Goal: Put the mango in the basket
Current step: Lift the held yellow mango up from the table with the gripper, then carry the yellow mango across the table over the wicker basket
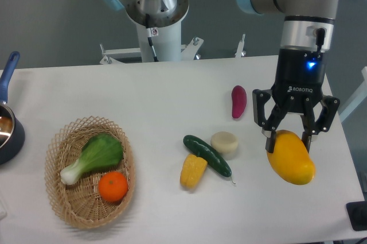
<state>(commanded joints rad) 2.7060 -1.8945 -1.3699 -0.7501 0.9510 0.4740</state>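
Now the gripper (288, 142) is pinching the top of the mango (291, 158) at the lower right of the frame. The basket (64, 202) is sitting far away at the lower left, holding greens (94, 157) and an orange (113, 186). Only the mango's upper end is being held, so it may slip out on the long trip. It is looking big, smooth, shiny and yellow-orange.
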